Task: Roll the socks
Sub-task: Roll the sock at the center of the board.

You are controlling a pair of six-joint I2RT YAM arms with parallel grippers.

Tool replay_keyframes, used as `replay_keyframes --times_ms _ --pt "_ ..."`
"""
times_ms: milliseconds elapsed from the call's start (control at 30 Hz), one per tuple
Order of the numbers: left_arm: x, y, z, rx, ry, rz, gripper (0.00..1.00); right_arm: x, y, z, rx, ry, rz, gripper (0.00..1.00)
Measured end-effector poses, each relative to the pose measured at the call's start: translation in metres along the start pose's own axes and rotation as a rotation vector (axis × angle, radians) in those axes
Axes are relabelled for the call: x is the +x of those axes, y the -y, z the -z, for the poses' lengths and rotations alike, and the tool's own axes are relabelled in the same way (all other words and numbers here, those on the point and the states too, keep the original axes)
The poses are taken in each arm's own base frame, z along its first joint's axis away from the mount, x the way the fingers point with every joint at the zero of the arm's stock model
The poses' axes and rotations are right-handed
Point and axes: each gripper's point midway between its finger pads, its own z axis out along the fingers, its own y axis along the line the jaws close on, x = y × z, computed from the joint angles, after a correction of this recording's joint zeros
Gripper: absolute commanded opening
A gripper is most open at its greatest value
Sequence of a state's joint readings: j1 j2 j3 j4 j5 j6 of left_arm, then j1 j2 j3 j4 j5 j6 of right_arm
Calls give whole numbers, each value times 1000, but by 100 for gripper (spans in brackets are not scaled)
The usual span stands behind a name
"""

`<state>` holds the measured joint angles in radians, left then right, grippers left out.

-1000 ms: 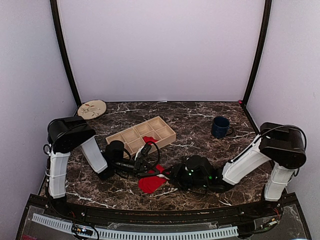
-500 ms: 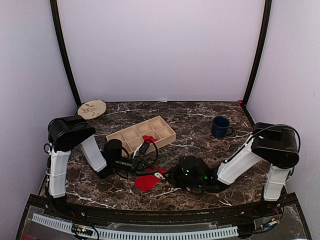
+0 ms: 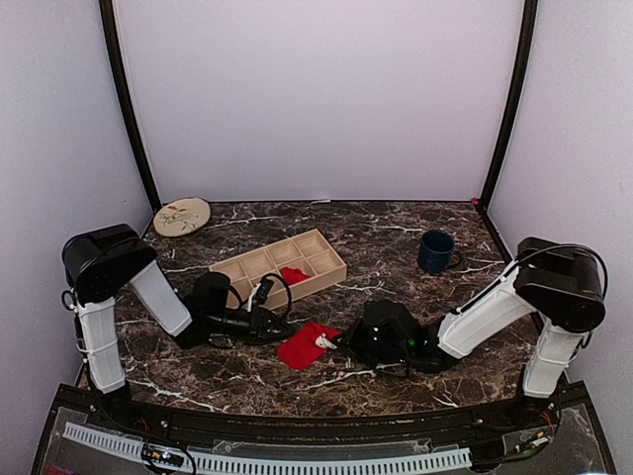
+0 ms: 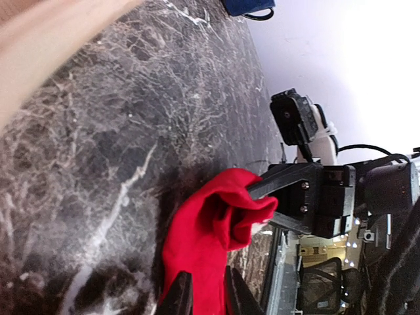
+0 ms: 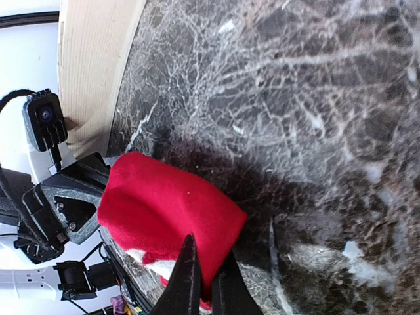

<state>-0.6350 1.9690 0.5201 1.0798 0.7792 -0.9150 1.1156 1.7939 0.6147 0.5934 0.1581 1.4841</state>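
A red sock point(image 3: 305, 346) with a white patch lies folded on the marble table in front of the arms. My right gripper point(image 3: 336, 342) comes at it from the right and is shut on its folded edge; the right wrist view shows the red sock point(image 5: 170, 210) pinched between the fingertips of that gripper point(image 5: 210, 252). My left gripper point(image 3: 280, 322) is at the sock's left end. In the left wrist view its fingers point(image 4: 180, 298) stand slightly apart, with the red sock point(image 4: 210, 243) showing in the gap. A second red sock point(image 3: 294, 276) lies in the wooden tray.
A wooden compartment tray point(image 3: 259, 264) stands just behind the sock, close to the left arm. Further back at the right is a dark blue mug point(image 3: 435, 250). A patterned plate point(image 3: 181, 216) lies at the back left corner.
The right gripper has shut on the sock's edge. The left gripper's jaws have parted and the left arm has drawn back to the left. The sock now lies more folded.
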Motion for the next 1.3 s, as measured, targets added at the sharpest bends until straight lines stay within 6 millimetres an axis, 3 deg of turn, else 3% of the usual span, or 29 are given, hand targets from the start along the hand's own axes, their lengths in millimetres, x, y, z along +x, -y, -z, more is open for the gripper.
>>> replay_keyframes --times_ms 267,467,800,1300 --pt "-5 -13 3 -123 5 -32 19 -2 4 1 24 -15 27 5" --pt "-1 -12 -10 -165 -25 -58 14 -2 -4 -1 10 -39 19 10" --pt "35 -2 -25 -168 -96 -21 11 -8 -15 0 -5 -67 2 13" --pt "59 12 -32 -176 -140 34 14 -6 -24 0 -56 -88 130 9"
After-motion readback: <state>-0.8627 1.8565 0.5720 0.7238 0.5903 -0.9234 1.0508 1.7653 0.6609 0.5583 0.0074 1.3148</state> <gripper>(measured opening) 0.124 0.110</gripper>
